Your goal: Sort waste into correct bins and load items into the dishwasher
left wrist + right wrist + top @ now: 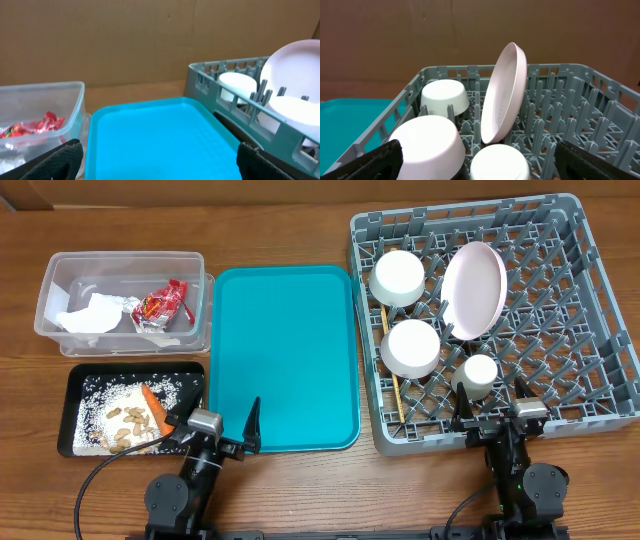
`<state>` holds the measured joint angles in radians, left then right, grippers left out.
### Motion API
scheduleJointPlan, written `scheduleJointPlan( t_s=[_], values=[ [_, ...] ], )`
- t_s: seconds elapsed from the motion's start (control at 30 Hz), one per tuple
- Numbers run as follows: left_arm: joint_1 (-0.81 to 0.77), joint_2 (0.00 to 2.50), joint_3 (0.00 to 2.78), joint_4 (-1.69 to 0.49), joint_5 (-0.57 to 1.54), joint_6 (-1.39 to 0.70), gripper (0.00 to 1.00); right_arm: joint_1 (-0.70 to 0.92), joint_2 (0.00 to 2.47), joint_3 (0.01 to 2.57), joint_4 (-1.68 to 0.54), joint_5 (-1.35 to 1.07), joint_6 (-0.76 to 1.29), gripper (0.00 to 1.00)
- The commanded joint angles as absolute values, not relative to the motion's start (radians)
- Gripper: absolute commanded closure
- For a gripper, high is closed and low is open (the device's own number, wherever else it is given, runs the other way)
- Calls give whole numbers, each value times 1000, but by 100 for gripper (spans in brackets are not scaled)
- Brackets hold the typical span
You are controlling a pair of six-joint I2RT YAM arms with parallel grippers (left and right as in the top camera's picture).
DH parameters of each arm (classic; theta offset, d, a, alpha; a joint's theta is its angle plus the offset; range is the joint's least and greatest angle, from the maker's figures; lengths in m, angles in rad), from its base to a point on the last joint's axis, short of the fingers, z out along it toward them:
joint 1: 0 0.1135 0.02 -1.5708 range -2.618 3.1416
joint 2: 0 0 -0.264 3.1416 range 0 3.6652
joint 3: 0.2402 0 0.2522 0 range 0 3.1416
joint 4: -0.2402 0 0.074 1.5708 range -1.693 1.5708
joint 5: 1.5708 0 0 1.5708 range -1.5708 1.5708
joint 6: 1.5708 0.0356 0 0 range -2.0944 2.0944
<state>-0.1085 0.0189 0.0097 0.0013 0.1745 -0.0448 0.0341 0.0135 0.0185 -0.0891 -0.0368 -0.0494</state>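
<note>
Left arm moving, right arm parked: both at the near edge of the table (320,480), nothing in either grip.
Left tool (213,430): jaws spread wide and empty, facing the bare teal tray (285,350).
Right tool (492,412): jaws wide and empty, at the near wall of the dish rack (590,330).
Waste: napkin (88,315) and red wrapper (160,305) lie in the clear tub (50,290). The carrot piece (152,405) and rice scraps (125,430) lie in the black tray (75,380), just left of the left tool.
Dishes: plate (473,291) on edge between pegs, rear bowl (397,277), front bowl (411,346) and cup (479,371) upside down.
Key relation: chopsticks (398,395) lie along the rack's left side, their long axis pointing away from the robot. The right arm is nearer.
Reading: nothing appears left to sort or load.
</note>
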Motion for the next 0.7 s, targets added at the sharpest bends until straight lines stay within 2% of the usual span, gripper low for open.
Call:
scheduleJointPlan(
  t_s=[0.0, 0.67],
  values=[
    [-98, 3, 5, -57, 143, -36, 0, 31, 3, 8, -81, -39, -53, 0],
    [-91, 4, 5, -67, 123, -29, 0, 31, 3, 8, -81, -39, -53, 0]
  ],
)
